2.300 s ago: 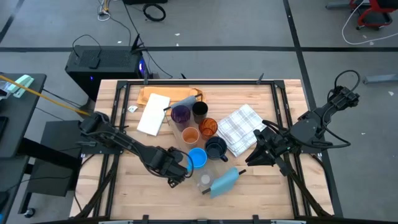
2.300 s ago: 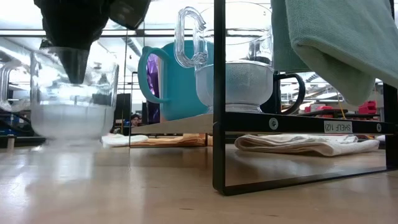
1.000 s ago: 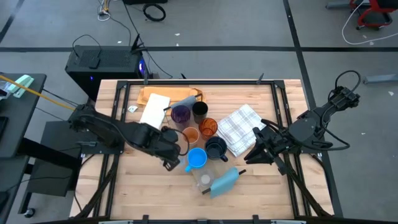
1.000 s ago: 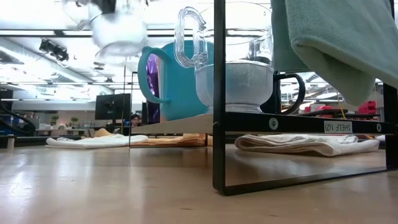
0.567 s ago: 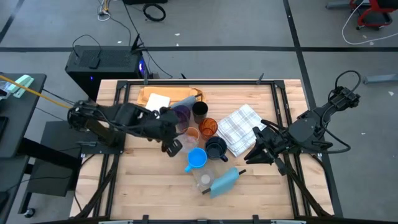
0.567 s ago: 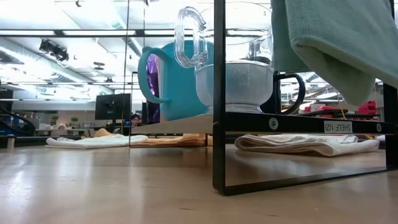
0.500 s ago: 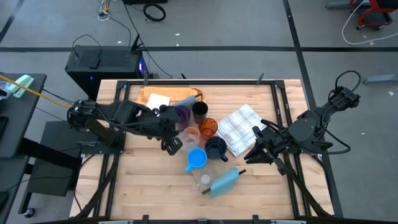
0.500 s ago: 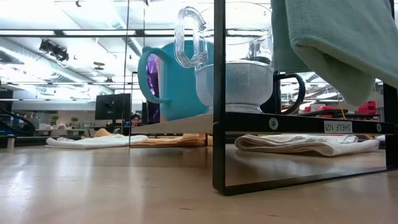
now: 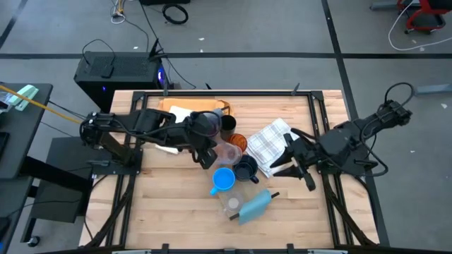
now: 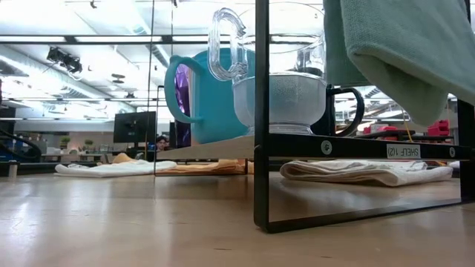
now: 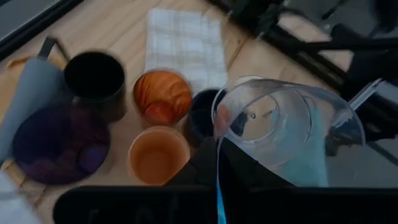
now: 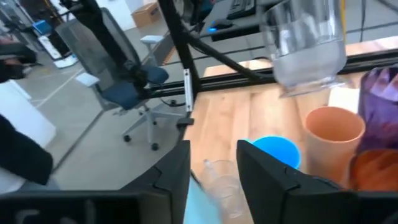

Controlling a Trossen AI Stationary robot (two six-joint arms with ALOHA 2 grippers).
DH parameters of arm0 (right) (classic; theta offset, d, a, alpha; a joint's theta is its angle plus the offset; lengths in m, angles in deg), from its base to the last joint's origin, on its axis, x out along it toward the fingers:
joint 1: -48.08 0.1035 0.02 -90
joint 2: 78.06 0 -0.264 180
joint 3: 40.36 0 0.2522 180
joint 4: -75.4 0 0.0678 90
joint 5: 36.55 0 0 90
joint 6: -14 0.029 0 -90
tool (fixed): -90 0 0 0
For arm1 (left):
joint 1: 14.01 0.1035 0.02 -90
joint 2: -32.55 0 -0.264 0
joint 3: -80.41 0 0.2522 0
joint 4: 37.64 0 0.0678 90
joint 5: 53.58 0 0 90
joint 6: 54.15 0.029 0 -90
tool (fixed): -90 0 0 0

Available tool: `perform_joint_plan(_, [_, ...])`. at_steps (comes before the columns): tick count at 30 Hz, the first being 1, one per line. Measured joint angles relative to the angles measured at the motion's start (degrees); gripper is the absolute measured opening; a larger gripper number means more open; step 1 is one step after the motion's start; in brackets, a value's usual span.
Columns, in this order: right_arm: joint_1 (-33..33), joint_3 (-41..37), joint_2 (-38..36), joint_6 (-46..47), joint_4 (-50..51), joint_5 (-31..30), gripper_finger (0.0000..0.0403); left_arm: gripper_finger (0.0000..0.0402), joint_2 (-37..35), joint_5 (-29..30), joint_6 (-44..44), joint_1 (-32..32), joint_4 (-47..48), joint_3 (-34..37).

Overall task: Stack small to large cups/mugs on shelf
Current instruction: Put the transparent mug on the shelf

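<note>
Cups cluster mid-table: purple tumbler (image 11: 61, 142), black cup (image 11: 94, 78), two orange cups (image 11: 163, 97) (image 11: 158, 155), dark navy mug (image 9: 245, 168), bright blue mug (image 9: 223, 179), and a small clear glass (image 9: 232, 205) just beside a light blue cloth (image 9: 256, 206). Left gripper (image 9: 210, 152) is clamped on a clear glass mug (image 11: 286, 127), held in the air over the orange cups and the dark navy mug. Right gripper (image 12: 212, 163), fingers a little apart and holding nothing, hangs over the near edge of the white checked cloth (image 9: 272, 146), pointed toward the cups. Folded orange cloth (image 9: 169, 108) lies at the table's far side, partly under the left arm. Low view: a clear mug (image 10: 278, 81) and a teal mug (image 10: 204, 93) stand on a dark-framed shelf (image 10: 334, 146).
</note>
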Motion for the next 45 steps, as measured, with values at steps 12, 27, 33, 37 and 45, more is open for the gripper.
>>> perform_joint_plan(12, [-7.1, 0.0, 1.2, -1.1, -0.1, 0.0, 0.0213, 0.0007, 0.9, -1.1, 1.3, 0.6, -1.8, 0.0])
perform_joint_plan(27, [-12.4, 0.0, 5.4, 6.5, -2.8, 0.1, 0.0256, 0.0014, 2.2, -1.3, 2.3, 0.6, -4.0, 0.0])
perform_joint_plan(33, [-12.5, 0.0, 8.1, 6.0, -4.3, 0.1, 0.0263, 0.0018, 2.1, -1.3, 2.4, 0.6, -4.1, 0.0])
perform_joint_plan(37, [-12.1, 0.0, 8.9, 3.1, -7.6, 0.5, 0.0263, 0.0007, 2.1, -1.3, 2.8, 0.6, -4.2, 0.0])
perform_joint_plan(45, [-12.3, 0.0, 9.0, 0.0, -8.7, 1.6, 0.0278, 0.0020, 2.1, -1.3, 2.8, 0.6, -4.2, 0.0])
